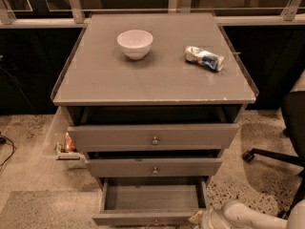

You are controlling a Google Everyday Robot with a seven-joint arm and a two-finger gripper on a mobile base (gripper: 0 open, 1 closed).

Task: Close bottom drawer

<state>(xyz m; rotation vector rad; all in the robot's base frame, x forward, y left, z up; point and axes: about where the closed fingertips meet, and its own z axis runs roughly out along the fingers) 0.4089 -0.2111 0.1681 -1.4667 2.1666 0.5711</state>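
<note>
The bottom drawer [152, 198] is the lowest of three grey drawers and stands pulled far out, its grey inside bare. Its flat front [143, 218] runs along the bottom edge of the view, with the small knob [155, 222] just showing. My white arm [248, 216] comes in from the bottom right. The gripper [196, 217] sits at the drawer front's right end, close to or touching it; only a small pale tip shows.
The middle drawer [153, 167] and top drawer [152, 137] are each partly open. A white bowl [135, 43] and a crumpled snack bag [204, 57] lie on the cabinet top. A clear bin [62, 144] hangs on the left side. An office chair base [271, 159] stands right.
</note>
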